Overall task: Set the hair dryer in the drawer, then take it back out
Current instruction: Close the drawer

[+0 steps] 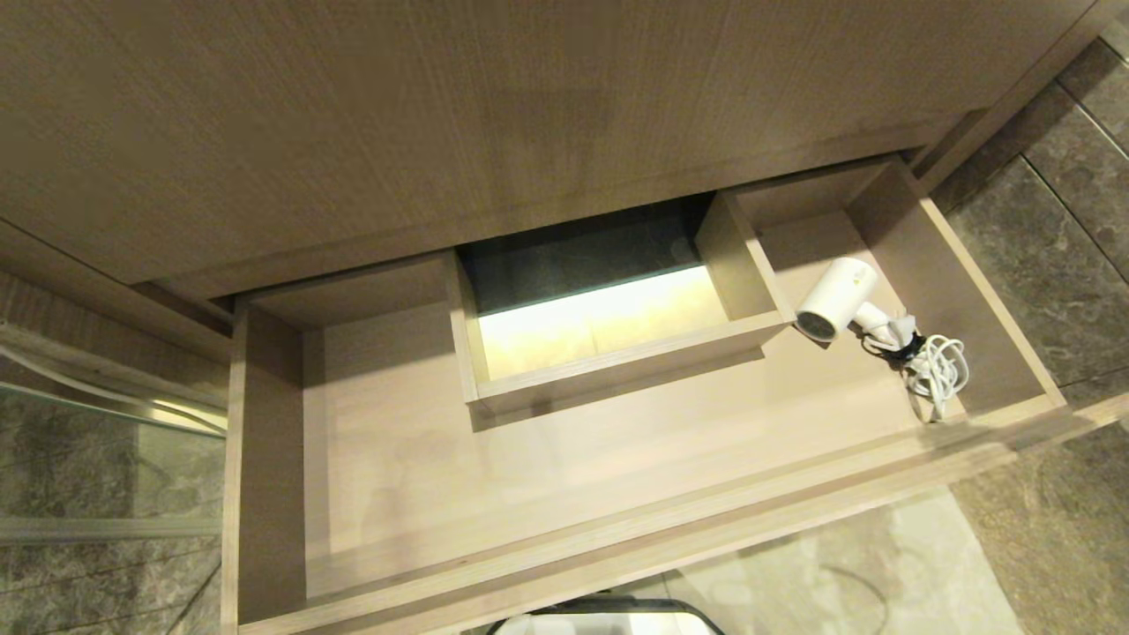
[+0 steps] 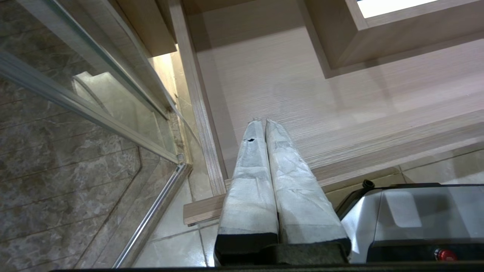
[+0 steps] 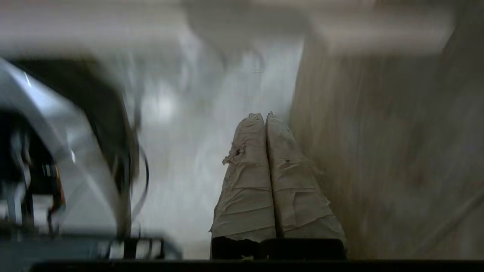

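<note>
One hair dryer point(image 1: 836, 298) lies inside the one open drawer point(image 1: 265, 459), at its right end beside the boxed cutout point(image 1: 609, 353), its one cord point(image 1: 937, 370) coiled toward the front. Two grippers observed: left gripper point(image 2: 264, 122) clenched, empty, above the drawer's left front corner; right gripper point(image 3: 264, 115) clenched, empty, apart from the dryer.

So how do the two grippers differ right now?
The left gripper hangs over the open drawer's left front corner in a steady view; the right gripper sits beside a wood panel, its view smeared by motion. Both are shut and empty, fingers wrapped in pale tape. The hair dryer lies in the drawer.
</note>
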Tool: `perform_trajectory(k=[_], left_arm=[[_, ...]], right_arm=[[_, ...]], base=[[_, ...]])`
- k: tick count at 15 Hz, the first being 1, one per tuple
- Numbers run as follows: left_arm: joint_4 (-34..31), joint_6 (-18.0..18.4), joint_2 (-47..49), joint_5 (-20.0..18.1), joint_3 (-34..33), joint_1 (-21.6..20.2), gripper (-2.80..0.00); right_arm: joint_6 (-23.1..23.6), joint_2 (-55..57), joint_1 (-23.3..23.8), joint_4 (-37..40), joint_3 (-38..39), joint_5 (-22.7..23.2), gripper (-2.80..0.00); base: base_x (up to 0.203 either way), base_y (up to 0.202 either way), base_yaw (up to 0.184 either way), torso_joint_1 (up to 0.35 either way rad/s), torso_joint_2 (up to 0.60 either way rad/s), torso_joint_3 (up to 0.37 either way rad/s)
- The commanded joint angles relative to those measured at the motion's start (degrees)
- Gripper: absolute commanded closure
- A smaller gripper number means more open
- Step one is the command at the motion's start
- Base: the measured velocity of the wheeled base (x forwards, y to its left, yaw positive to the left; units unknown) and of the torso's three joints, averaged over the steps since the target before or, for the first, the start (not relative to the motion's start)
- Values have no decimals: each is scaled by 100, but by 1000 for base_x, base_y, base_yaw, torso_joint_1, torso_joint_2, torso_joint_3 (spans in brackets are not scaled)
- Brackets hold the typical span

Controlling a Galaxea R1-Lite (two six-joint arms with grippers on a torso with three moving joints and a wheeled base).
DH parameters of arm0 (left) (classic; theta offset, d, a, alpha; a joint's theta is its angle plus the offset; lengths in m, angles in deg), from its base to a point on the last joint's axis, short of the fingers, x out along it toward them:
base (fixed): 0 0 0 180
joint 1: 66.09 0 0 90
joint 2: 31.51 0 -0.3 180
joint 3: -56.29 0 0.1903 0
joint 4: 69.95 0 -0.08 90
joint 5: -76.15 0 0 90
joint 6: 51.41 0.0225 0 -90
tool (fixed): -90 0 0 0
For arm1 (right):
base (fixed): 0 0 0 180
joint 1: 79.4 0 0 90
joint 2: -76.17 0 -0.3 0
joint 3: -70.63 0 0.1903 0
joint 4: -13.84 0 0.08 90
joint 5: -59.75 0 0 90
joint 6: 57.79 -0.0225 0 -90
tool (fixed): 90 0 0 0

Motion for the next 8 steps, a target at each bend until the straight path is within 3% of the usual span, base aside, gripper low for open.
perform_trajectory(k=[1, 4, 8], left_arm=[[1, -4, 0, 1, 0, 6, 0], [1, -4, 0, 1, 0, -2, 0], [1, -4, 0, 1, 0, -2, 0]], right_arm=[[20, -683, 19, 206, 906, -308, 0], [23, -693, 21, -133, 1695, -378, 0], [24, -108, 16, -1421, 2337, -375, 0]], base=[[0, 0, 0, 0, 0, 0], [0, 0, 0, 0, 0, 0], [0, 0, 0, 0, 0, 0]])
